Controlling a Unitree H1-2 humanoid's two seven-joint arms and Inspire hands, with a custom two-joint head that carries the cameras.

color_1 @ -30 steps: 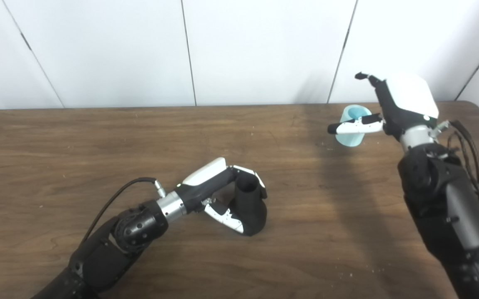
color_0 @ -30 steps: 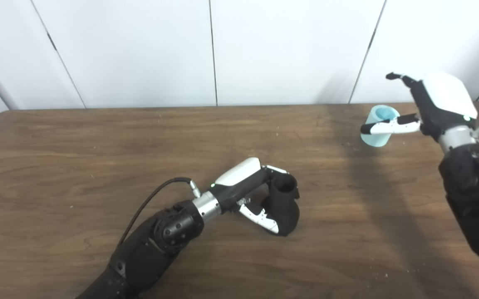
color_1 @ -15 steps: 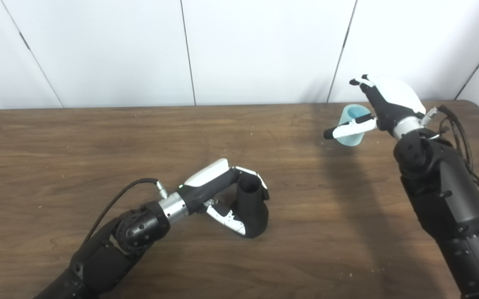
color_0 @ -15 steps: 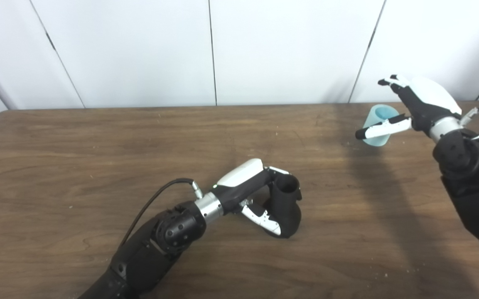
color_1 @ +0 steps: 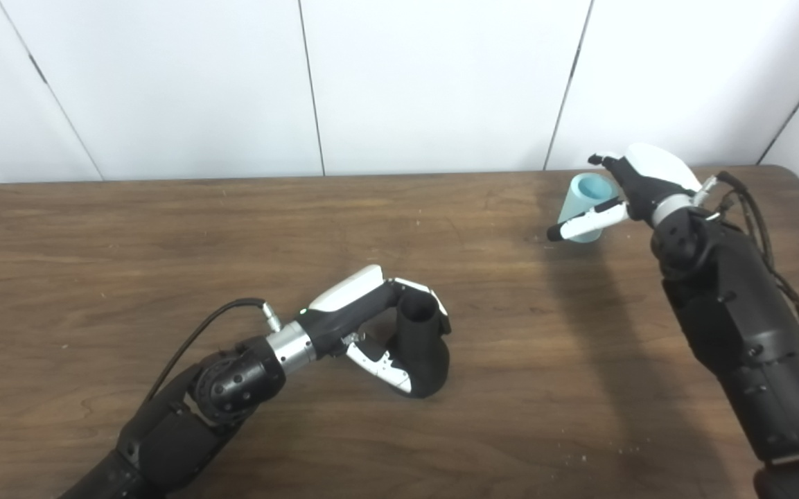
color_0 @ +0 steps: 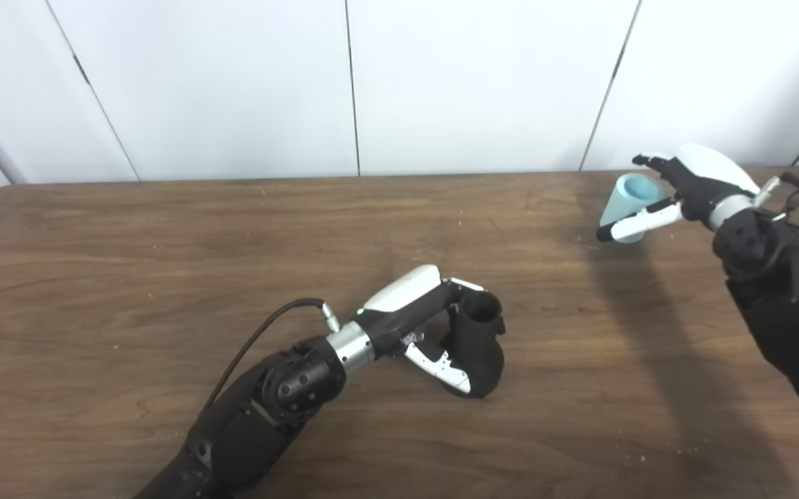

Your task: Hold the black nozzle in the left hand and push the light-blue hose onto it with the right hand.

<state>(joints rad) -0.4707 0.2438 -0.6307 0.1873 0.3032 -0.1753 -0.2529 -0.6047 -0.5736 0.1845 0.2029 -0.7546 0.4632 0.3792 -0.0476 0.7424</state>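
White wall panels stand behind a brown wooden counter. Near the middle of it, the left hand is wrapped around the black nozzle, fingers over the far side and thumb across the near side; the nozzle stands upright on the counter with its open mouth facing up. Well apart, at the far right corner, the light-blue hose, a short tube standing upright with its open end up, rests on the counter. The right hand is spread around it, thumb across the near side and fingers beyond its rim; whether they touch it cannot be told.
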